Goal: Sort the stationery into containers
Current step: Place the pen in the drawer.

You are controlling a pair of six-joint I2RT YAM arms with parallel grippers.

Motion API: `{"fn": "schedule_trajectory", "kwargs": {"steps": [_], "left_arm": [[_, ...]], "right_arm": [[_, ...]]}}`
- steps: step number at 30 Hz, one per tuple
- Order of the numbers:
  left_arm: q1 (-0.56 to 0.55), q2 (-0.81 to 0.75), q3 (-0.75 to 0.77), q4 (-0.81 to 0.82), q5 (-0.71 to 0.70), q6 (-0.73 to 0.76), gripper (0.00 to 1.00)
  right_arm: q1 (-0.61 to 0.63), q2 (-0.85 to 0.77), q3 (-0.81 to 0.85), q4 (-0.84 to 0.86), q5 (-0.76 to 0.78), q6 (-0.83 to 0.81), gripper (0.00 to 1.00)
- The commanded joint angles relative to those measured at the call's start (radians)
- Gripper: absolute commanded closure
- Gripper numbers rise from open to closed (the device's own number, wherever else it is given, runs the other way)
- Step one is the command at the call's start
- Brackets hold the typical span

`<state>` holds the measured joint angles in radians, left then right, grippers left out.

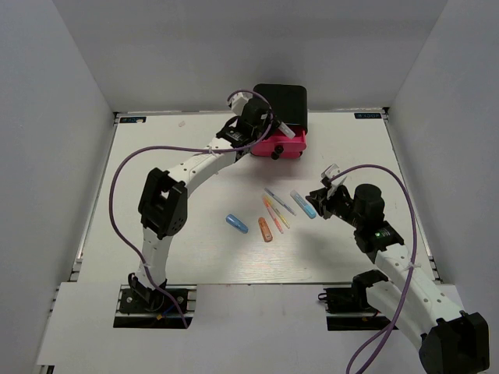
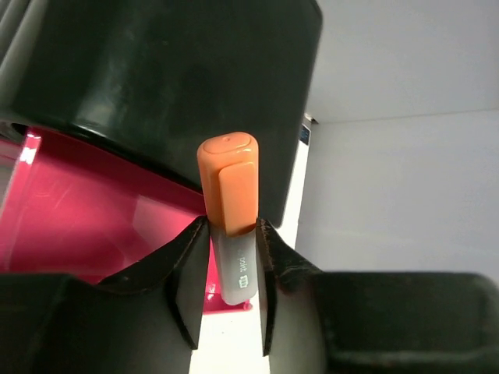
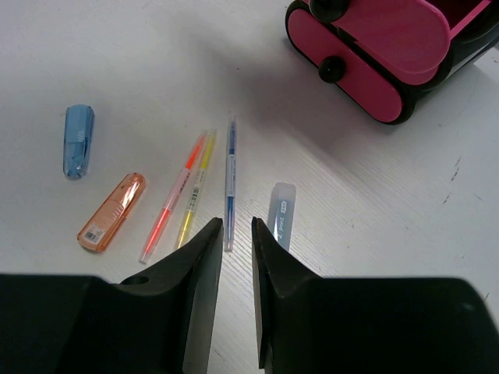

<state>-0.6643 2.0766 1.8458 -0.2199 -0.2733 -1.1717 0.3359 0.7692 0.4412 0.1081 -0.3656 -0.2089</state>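
Observation:
My left gripper (image 2: 232,238) is shut on a stubby marker (image 2: 228,187) with an orange cap and grey body, held over the pulled-out top pink drawer (image 2: 86,218) of the black cabinet (image 1: 284,100); it also shows in the top view (image 1: 263,128). My right gripper (image 3: 237,227) hovers empty over the table, jaws only narrowly apart, just near of a thin blue pen (image 3: 231,175) and a grey-blue marker (image 3: 282,214). Yellow (image 3: 195,191) and pink (image 3: 173,198) pens, a stubby orange marker (image 3: 112,211) and a stubby blue marker (image 3: 78,140) lie to its left.
The lower pink drawer (image 3: 355,78) with a black knob is shut. The cabinet stands at the table's far edge (image 1: 327,113). The loose items lie in a cluster at mid-table (image 1: 273,214). Grey walls enclose three sides.

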Motion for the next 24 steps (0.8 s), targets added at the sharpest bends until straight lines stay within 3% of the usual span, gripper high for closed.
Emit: {"fn": "schedule_trajectory", "kwargs": {"steps": [1,3,10,18,24], "left_arm": [[-0.001,-0.003,0.038,-0.042,-0.037,-0.005,0.60],[-0.001,-0.003,0.038,-0.042,-0.046,-0.005,0.58],[-0.001,0.007,0.047,-0.053,-0.046,0.015,0.37],[-0.001,-0.030,0.128,-0.044,-0.067,0.122,0.28],[-0.001,-0.134,0.089,-0.062,-0.098,0.213,0.24]], "right_arm": [[-0.003,-0.007,-0.009,0.039,0.002,0.008,0.72],[-0.005,-0.007,-0.010,0.041,0.005,0.009,0.71],[-0.006,-0.005,-0.015,0.041,0.002,0.008,0.67],[-0.003,0.016,-0.004,0.027,-0.048,-0.035,0.56],[-0.001,0.111,0.057,-0.021,-0.036,-0.083,0.51]]}}
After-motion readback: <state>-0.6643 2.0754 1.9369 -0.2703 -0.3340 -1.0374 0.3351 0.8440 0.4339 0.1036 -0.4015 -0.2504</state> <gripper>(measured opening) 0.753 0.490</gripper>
